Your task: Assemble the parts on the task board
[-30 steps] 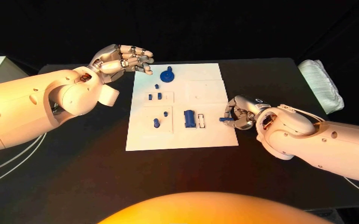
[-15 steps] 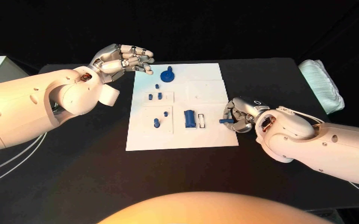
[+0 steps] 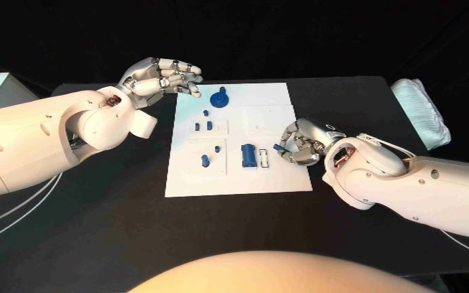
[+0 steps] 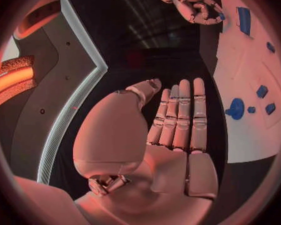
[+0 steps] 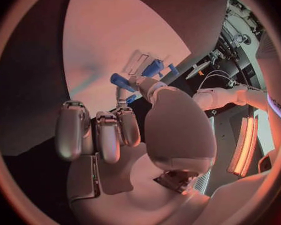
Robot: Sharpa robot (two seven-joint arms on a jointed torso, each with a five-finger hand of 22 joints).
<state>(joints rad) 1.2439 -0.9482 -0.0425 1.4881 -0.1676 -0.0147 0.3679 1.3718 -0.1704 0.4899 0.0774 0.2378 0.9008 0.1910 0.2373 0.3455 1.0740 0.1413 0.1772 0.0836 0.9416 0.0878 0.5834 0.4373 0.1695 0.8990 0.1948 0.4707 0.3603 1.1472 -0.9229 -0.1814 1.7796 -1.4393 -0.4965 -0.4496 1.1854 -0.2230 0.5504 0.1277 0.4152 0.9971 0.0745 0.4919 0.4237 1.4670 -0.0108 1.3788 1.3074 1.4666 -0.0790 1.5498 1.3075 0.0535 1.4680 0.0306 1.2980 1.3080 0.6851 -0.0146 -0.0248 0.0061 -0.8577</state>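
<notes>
Since a second ago my right hand [image 3: 298, 145] has slid in from the board's right edge and now sits over the white board [image 3: 278, 98], its small blue peg [image 3: 280, 149] carried closer to the blue block [image 3: 248, 154] and the open slot beside it. From the head view, that right hand is pinched on the peg just beside the slot, not yet in it as far as I can judge; my left hand [image 3: 161, 76] hangs off the board's far left corner, fingers apart and holding nothing, near the round blue knob [image 3: 219, 98], with small blue pegs [image 3: 203, 125] standing mid-board. Over to the left wrist view: my left hand [image 4: 172, 130] lies flat and open above the dark table, the board [image 4: 250, 135] off to one side with the knob [image 4: 236, 107] on it. Now the right wrist view: my right hand [image 5: 125, 125] has the peg [image 5: 122, 79] gripped at the fingertips, the block [image 5: 153, 68] just beyond. To do this well, I reckon I should square the peg over the slot first, then ease it straight down, keeping the pinch firm so it does not twist.
</notes>
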